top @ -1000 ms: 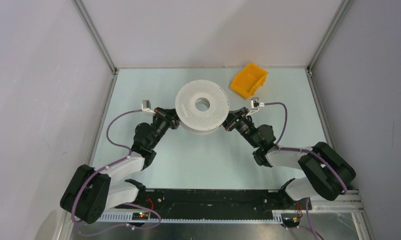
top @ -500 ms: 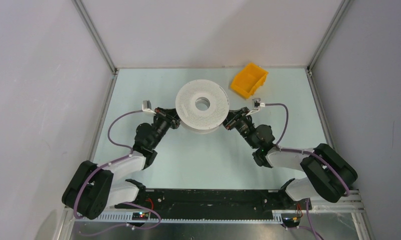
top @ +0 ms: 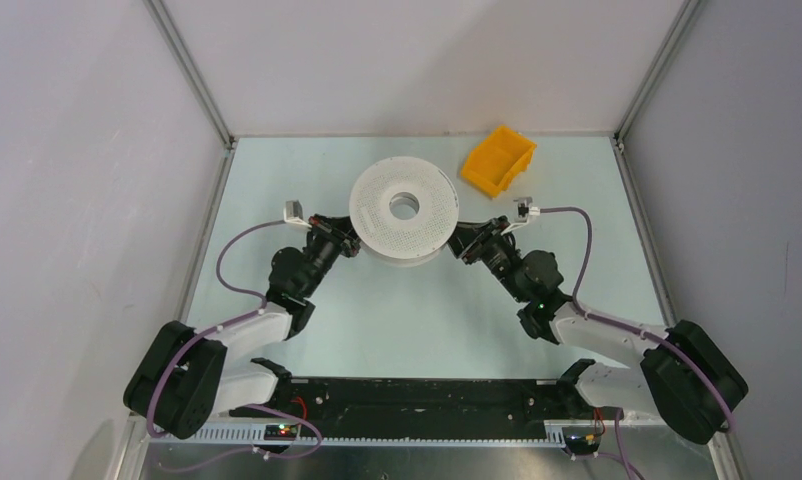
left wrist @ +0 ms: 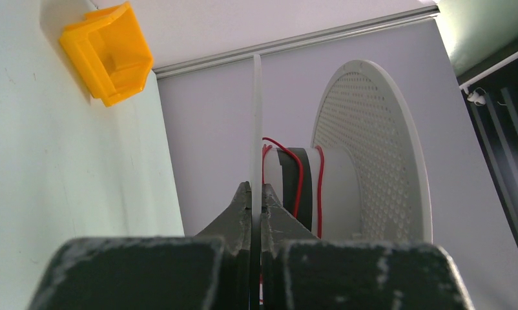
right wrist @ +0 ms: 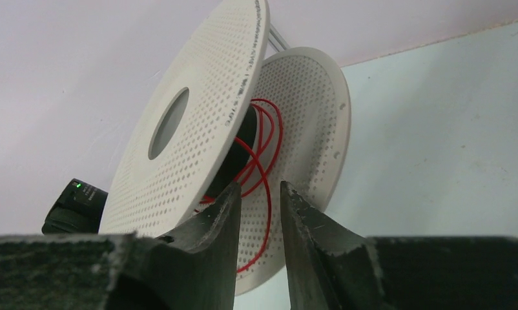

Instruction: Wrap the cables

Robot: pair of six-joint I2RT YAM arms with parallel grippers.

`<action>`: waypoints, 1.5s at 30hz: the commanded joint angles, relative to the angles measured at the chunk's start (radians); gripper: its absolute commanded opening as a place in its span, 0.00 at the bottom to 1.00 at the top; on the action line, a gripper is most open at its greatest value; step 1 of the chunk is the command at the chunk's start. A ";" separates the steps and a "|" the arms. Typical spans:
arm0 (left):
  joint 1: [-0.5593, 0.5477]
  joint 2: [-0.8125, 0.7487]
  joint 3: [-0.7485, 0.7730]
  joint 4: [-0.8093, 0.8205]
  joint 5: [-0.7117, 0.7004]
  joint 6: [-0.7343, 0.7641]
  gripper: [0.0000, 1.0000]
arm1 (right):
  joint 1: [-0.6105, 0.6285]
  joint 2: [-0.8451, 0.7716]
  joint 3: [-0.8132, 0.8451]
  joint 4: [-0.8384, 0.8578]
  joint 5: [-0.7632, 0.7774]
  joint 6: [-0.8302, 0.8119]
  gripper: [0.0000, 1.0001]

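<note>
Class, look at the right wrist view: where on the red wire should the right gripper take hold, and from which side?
Take the slack loop of red wire bowing out from the hub, between the two flanges of the spool. Bring the right gripper in from the rim, jaws entering that gap; tighter turns likely offer no purchase.

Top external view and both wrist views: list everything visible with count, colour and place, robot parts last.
spool: one, white with perforated flanges, far middle of the table, between the two grippers
red cable: one thin wire, red, looped loosely round the spool's hub between the flanges
bin: one, orange, far right, beyond the spool
table: one, pale green, under everything
left gripper: one, black, shut on the edge of a spool flange
right gripper: one, black, jaws parted at the spool's right side, gripping nothing
</note>
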 commanded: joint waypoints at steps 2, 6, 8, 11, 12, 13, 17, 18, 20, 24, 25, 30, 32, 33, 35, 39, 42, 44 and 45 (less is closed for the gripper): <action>-0.004 -0.005 0.027 0.112 0.001 -0.021 0.00 | -0.028 -0.074 -0.030 -0.049 -0.013 -0.020 0.34; -0.004 0.003 0.031 0.112 0.004 -0.021 0.00 | -0.059 -0.146 -0.033 -0.126 -0.052 -0.045 0.34; -0.004 0.004 0.032 0.112 0.003 -0.019 0.00 | -0.073 -0.176 -0.031 -0.151 -0.076 -0.059 0.34; -0.004 0.007 0.038 0.112 0.005 -0.013 0.00 | -0.090 -0.184 -0.032 -0.152 -0.145 -0.066 0.32; -0.004 0.010 0.039 0.112 0.007 -0.012 0.00 | -0.095 -0.183 -0.032 -0.141 -0.159 -0.065 0.32; -0.004 0.011 0.039 0.113 0.009 -0.011 0.00 | -0.097 -0.182 -0.031 -0.135 -0.184 -0.064 0.31; -0.004 0.014 0.039 0.112 0.011 -0.011 0.00 | -0.106 -0.166 -0.020 -0.131 -0.231 -0.059 0.29; -0.005 0.013 0.039 0.113 0.012 -0.011 0.00 | -0.108 -0.163 -0.019 -0.133 -0.232 -0.058 0.28; -0.004 0.010 0.041 0.112 0.011 -0.006 0.00 | -0.111 -0.165 -0.019 -0.148 -0.229 -0.056 0.28; -0.004 0.031 0.041 0.112 0.011 0.017 0.00 | -0.129 -0.201 -0.019 -0.237 -0.188 -0.034 0.29; -0.002 0.039 0.039 0.112 0.009 0.016 0.00 | -0.136 -0.226 -0.019 -0.290 -0.159 -0.029 0.30; -0.001 0.136 0.053 0.133 0.028 0.021 0.00 | -0.150 -0.329 -0.025 -0.447 -0.043 -0.055 0.32; -0.001 0.171 0.060 0.150 0.030 0.022 0.00 | -0.153 -0.363 -0.040 -0.466 -0.028 -0.063 0.32; -0.001 0.198 0.065 0.164 0.031 0.023 0.00 | -0.156 -0.378 -0.045 -0.457 -0.029 -0.067 0.32; -0.001 0.241 0.075 0.182 0.037 0.027 0.00 | -0.163 -0.382 -0.054 -0.445 -0.048 -0.077 0.34; 0.005 0.350 0.100 0.233 0.064 0.022 0.00 | -0.173 -0.358 -0.056 -0.423 -0.088 -0.098 0.35; 0.018 0.457 0.110 0.307 0.083 0.000 0.00 | -0.179 -0.330 -0.061 -0.402 -0.093 -0.103 0.35; 0.025 0.513 0.115 0.344 0.091 -0.013 0.00 | -0.185 -0.310 -0.065 -0.389 -0.095 -0.104 0.35; 0.027 0.529 0.116 0.352 0.097 -0.014 0.00 | -0.189 -0.302 -0.067 -0.385 -0.097 -0.103 0.35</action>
